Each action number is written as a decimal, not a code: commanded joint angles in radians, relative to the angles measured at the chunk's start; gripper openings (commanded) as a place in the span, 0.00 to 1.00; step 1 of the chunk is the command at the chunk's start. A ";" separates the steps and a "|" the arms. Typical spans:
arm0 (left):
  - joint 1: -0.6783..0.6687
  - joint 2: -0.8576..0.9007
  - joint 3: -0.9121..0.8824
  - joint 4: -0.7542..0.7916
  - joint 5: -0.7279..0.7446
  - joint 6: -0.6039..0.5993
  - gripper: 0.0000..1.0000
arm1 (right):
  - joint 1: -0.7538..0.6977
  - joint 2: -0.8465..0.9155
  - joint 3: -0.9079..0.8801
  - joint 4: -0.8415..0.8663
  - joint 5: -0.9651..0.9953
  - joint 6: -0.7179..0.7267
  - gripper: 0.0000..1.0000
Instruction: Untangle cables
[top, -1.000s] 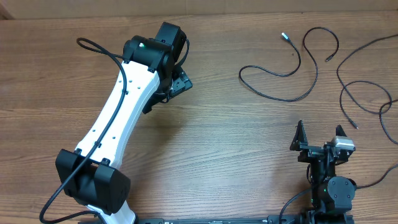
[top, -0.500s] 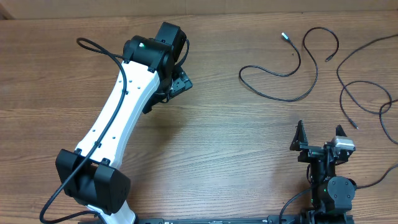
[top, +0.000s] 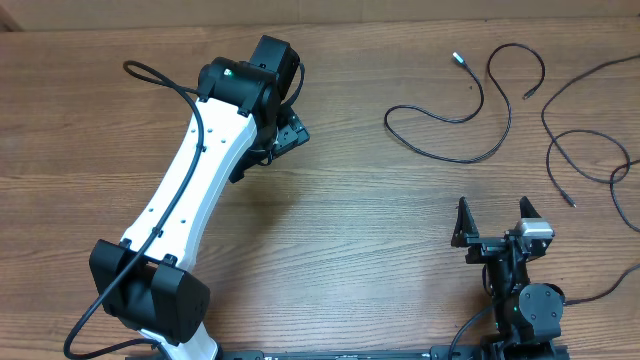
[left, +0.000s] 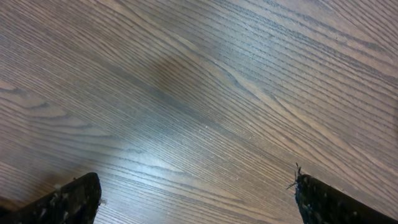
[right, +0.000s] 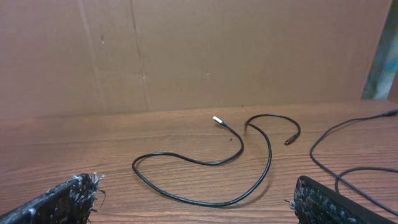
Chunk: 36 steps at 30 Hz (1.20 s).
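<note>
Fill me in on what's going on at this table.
Two robot arms are set up to untangle thin black cables, which lie in loose curves on the far right of the wooden table. One cable ends in a silvery plug. Neither arm has hold of anything. The left pincer is open over bare wood, well away from the cables. The right pincer is open near its base, facing the cables but not touching them.

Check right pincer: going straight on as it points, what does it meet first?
Either the near bend of the looped cable, the one with the silvery plug, or the upright board at the back of the table; nothing lies between that bend and the open right pincer. Height is unclear, so it might pass over the cables.
</note>
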 joint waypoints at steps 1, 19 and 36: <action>-0.001 -0.006 0.001 0.000 -0.013 0.008 1.00 | -0.005 -0.006 -0.011 0.005 0.003 -0.003 1.00; 0.002 -0.128 0.001 0.000 -0.013 0.008 1.00 | -0.005 -0.006 -0.011 0.005 0.003 -0.003 1.00; 0.343 -0.754 0.001 -0.034 -0.013 0.008 1.00 | -0.005 -0.006 -0.011 0.005 0.003 -0.003 1.00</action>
